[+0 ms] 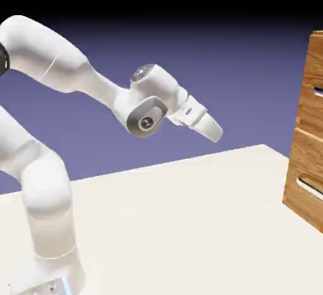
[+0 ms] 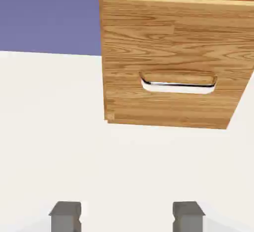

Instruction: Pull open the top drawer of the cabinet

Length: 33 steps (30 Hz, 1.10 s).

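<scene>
Grey blocky claw (image 2: 126, 216) fingertips, wood-grain cabinet (image 2: 173, 57)

Both views reach me sharp and evenly lit, with no blur or edge distortion. In the exterior view the backdrop fades to black along the top. The worktop (image 1: 189, 224) is bright and nearly shadowless. I see a glint along the handle (image 2: 177, 86), and soft shading under the arm (image 1: 76, 73).

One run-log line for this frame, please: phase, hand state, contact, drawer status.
phase: approach | hand: open, empty, short of cabinet | contact: none | visible drawer front: shut, silver handle ungrasped
</scene>
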{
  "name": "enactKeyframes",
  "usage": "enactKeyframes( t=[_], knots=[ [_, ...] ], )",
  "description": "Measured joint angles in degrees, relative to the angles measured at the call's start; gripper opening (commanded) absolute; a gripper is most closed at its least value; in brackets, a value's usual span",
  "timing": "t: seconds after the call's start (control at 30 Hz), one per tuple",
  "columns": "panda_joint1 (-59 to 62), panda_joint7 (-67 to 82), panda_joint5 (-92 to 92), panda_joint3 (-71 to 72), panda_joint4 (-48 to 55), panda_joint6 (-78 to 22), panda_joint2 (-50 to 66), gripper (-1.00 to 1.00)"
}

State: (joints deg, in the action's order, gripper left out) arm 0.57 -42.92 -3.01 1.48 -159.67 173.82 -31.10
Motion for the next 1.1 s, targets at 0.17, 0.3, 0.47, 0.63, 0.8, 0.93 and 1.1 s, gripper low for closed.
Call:
enactKeyframes(
  t=[0.17,0.3,0.47,0.63,0.8,0.93,1.1],
  knots=[
    [5.2,-1.9,-12.5,6.1,5.5,-0.8,6.5,0.0],
    [9.4,-3.5,-22.4,11.1,10.0,-1.4,11.6,0.0],
    [14.6,-5.4,-34.9,17.2,15.5,-2.2,18.1,0.0],
    [19.8,-7.3,-47.3,23.3,21.0,-2.9,24.6,0.0],
    [25.0,-9.3,-59.8,29.5,26.5,-3.7,31.0,0.0],
    [29.2,-10.8,-69.8,34.4,31.0,-4.3,36.2,0.0],
    [34.4,-12.7,-82.2,40.5,36.5,-5.1,42.7,0.0]
  ],
)
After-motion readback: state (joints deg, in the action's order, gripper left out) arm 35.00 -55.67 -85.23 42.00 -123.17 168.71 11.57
